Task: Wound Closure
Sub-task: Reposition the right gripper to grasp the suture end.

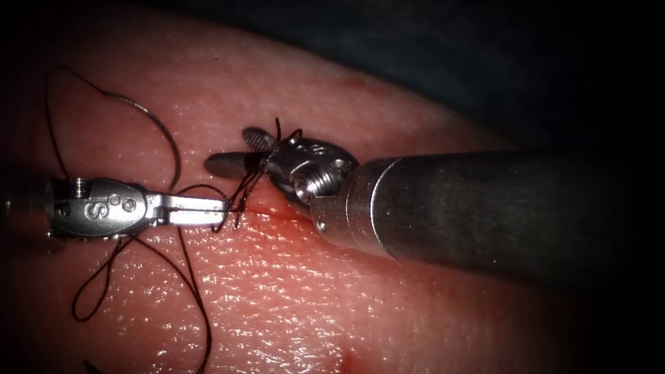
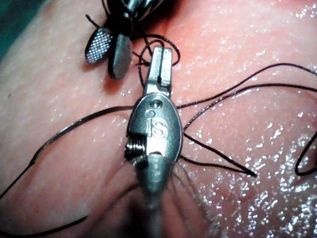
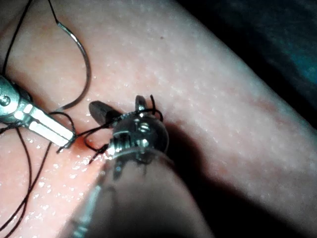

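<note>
My left tool (image 1: 222, 208) lies on the tissue (image 1: 291, 305) with its jaws shut on dark thread (image 1: 239, 190) at the left end of the cut (image 1: 280, 213). The right tool (image 1: 232, 150) stands just above and to the right of it, jaws open, with thread looped around the jaws and wrist. A curved needle (image 1: 163, 131) lies loose on the tissue up and left of the cut, held by neither tool. In the left wrist view the shut left jaws (image 2: 162, 52) point at the open right jaws (image 2: 106, 59). The right wrist view shows the needle (image 3: 85, 69) beside the left tool (image 3: 67, 139).
Loose thread (image 1: 194, 291) runs in long loops over the tissue below and behind the left tool. Red fluid (image 1: 277, 225) wets the tissue along the cut. The right tool's thick shaft (image 1: 471, 208) covers the cut's right part. The tissue's far edge (image 1: 388, 83) meets dark cloth.
</note>
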`<state>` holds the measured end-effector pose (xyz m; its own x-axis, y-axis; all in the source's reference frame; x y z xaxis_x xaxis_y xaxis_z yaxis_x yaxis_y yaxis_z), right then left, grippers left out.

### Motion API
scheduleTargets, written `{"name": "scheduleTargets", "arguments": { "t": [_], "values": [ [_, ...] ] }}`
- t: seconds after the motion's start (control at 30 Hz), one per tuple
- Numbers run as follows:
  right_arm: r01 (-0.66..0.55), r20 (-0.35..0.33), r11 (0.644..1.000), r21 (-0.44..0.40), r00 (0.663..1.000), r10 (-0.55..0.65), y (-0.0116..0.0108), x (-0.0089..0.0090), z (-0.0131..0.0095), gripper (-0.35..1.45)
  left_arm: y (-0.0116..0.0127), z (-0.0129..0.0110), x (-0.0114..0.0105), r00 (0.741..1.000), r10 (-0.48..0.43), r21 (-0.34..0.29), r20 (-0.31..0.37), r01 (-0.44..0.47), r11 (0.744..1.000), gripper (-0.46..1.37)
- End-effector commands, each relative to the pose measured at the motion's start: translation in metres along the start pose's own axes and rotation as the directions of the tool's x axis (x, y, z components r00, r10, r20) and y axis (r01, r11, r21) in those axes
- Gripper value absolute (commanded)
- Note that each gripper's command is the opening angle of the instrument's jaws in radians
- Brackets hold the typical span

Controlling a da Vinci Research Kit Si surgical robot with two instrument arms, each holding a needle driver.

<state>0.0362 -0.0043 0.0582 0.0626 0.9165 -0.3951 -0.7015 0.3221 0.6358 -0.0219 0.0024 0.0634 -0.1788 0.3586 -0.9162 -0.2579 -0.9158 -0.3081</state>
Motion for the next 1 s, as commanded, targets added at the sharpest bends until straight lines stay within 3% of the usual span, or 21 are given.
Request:
{"name": "scheduleTargets", "arguments": {
  "t": [0.03, 0.5, 1.0],
  "values": [
    [-0.001, -0.003, 1.000, 0.001, 1.000, 0.001, -0.0001, 0.0000, 0.0000, 0.80, 0.0000, 0.0000, 0.0000, 1.000, 0.000, -0.008, 0.000, 0.000, 1.000, -0.35],
    [-0.023, -0.021, 1.000, -0.002, 1.000, 0.023, -0.0014, 0.0003, -0.0012, 0.81, 0.0010, 0.0000, 0.0007, 1.000, -0.001, -0.017, -0.005, 0.001, 1.000, -0.35],
    [-0.042, -0.055, 0.999, -0.033, 0.998, 0.040, -0.0030, -0.0012, -0.0040, 0.77, 0.0014, -0.0004, 0.0020, 1.000, -0.013, -0.031, -0.010, 0.013, 0.999, -0.35]
  ]
}}
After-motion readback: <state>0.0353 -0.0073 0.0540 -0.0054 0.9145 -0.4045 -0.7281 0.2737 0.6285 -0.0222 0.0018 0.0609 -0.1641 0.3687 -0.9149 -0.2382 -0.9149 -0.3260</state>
